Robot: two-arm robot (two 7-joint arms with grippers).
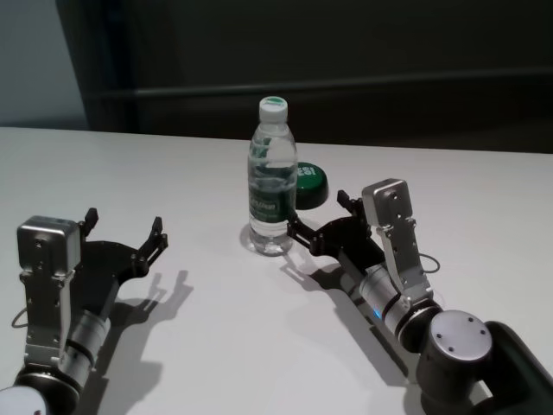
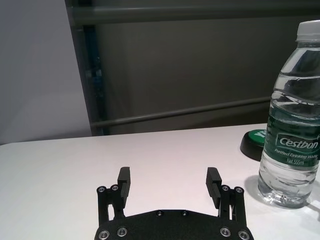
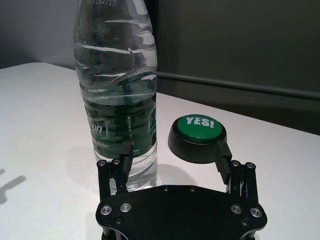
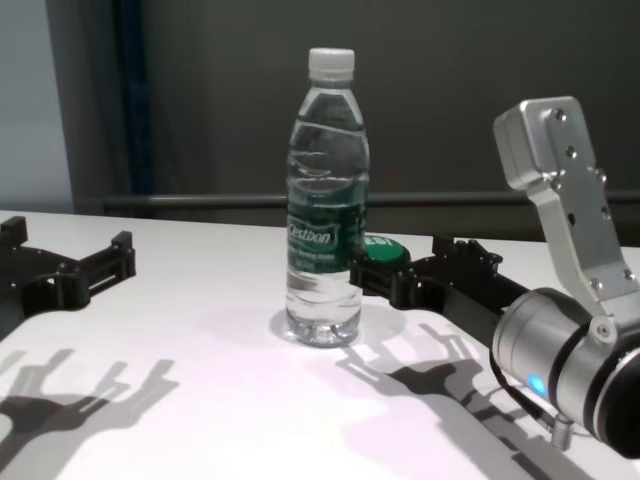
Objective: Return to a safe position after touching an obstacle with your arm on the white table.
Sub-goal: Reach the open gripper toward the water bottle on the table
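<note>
A dark wall with a horizontal rail runs behind the broad white table (image 1: 173, 173), which fills the foreground in every view. The water bottle (image 1: 272, 177) stands upright near the middle of the table, its white screw cap on and a dark green label with white lettering around its waist; it is clear and holds water. Just behind the bottle, on the robot's right of it, sits a low round green push-button (image 1: 309, 183) on a black base, its top marked "YES!" in the right wrist view.

The right gripper (image 1: 320, 216) lies low over the table on the robot's right of the bottle, pointing toward it. Its fingers are spread wide and hold nothing. In the right wrist view the finger (image 3: 125, 152) nearer the bottle overlaps the bottle's lower wall; whether it touches the plastic cannot be told. The other finger (image 3: 223, 150) points toward the base of the push-button. In the chest view the same gripper (image 4: 400, 272) reaches in level with the bottle's lower half, between bottle and button as seen from there.

The left gripper (image 1: 123, 232) hovers low over the table well to the robot's left of the bottle. Its fingers (image 2: 123, 182) are likewise spread wide and empty, with bare table between them. From the left wrist view the bottle (image 2: 292, 120) and the button (image 2: 255, 142) appear off to one side.
</note>
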